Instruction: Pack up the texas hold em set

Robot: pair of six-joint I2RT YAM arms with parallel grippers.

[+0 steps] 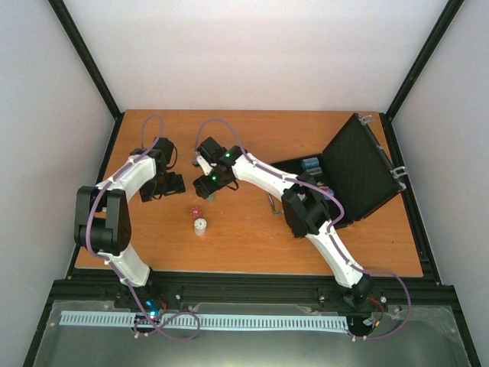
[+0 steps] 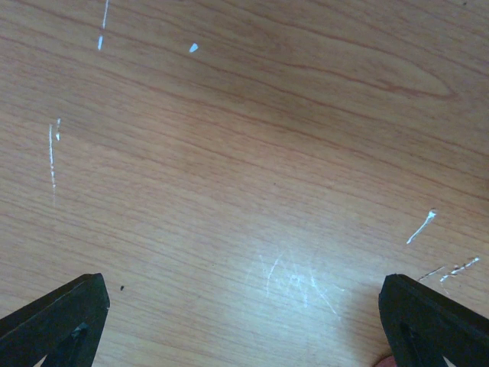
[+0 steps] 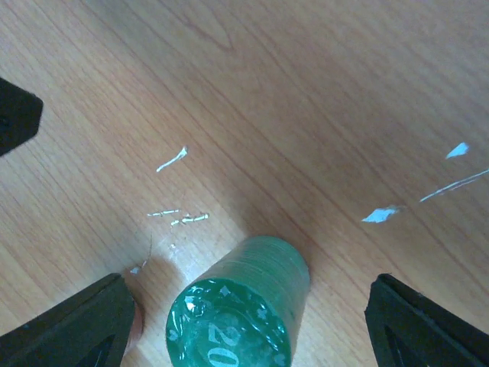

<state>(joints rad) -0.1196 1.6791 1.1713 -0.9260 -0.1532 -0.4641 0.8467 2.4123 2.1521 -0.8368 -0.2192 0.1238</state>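
Observation:
The black briefcase (image 1: 359,170) lies open at the right of the table with its lid raised, and a blue chip stack (image 1: 309,163) sits inside it. A green chip stack (image 3: 238,310) wrapped in plastic, marked 20, stands upright on the wood. My right gripper (image 3: 252,330) is open and hangs over it, one finger on each side, not touching. A red chip stack and a white chip stack (image 1: 200,226) sit just in front of it. My left gripper (image 2: 244,329) is open and empty above bare wood, a little left of the right gripper (image 1: 208,187).
A thin metal piece (image 1: 275,205) lies on the table at the case's near left edge. A black fingertip (image 3: 15,115) of the left gripper (image 1: 170,183) shows at the left of the right wrist view. Black frame posts edge the table.

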